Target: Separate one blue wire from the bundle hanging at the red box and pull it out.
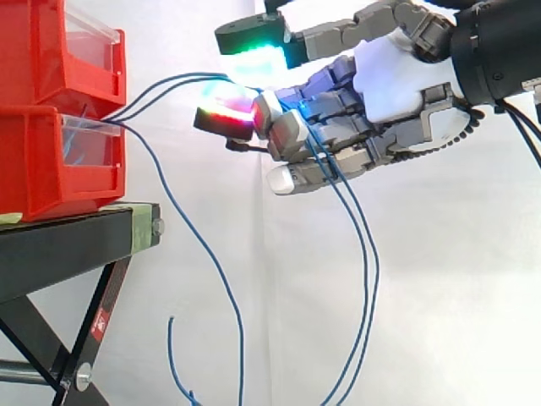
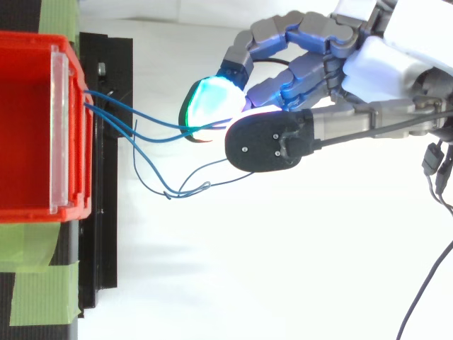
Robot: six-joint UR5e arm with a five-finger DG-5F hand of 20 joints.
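The hand [image 1: 397, 80] is curled, and two blue wires [image 1: 165, 83] are pinched between its glowing fingertips [image 1: 226, 114]. These wires are stretched from the fingertips to the red boxes [image 1: 42, 161] ahead of the hand, and long loops are trailed beneath the palm. Another blue wire [image 1: 211, 262] is left hanging from the boxes, below and ahead of the fingertips. The boxes are carried on a black stand [image 1: 68, 241].
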